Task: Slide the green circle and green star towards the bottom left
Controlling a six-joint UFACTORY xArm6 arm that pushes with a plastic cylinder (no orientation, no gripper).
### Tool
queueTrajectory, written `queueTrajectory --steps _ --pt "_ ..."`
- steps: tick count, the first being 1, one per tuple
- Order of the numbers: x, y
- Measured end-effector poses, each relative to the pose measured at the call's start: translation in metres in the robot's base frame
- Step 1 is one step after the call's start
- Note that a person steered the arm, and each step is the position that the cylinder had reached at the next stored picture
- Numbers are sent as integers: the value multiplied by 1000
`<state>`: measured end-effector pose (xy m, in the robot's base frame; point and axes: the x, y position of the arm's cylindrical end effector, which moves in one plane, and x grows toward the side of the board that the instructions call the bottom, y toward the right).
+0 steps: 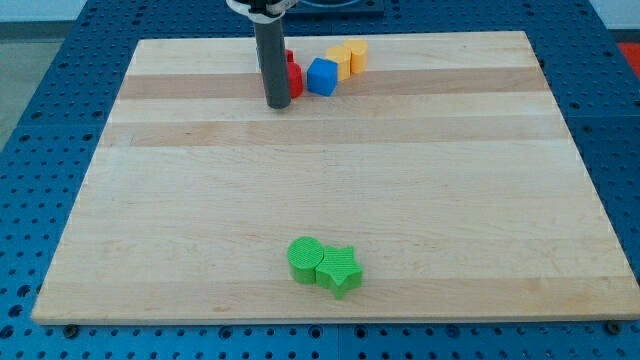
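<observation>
The green circle (305,259) lies near the view's bottom, at the middle of the wooden board (200,200). The green star (340,270) touches it on its right side. My tip (278,103) is far from them at the view's top, left of centre. It stands just in front of a red block (294,78) that the rod partly hides.
A blue block (322,76) sits right of the red block at the view's top. Two yellow blocks (348,58) lie just behind and right of it. The board rests on a blue pegboard table (40,120).
</observation>
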<state>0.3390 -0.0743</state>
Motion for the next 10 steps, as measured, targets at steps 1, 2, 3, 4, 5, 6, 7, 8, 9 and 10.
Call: queueTrajectory --steps 1,2,3,4,5,6,7,8,9,10 --pt "37 15" --pt "70 92" --pt "126 163" --pt "200 173" --pt "233 157" --pt "245 128" --pt "248 106" --pt "248 78" --pt "248 40" --pt "246 0"
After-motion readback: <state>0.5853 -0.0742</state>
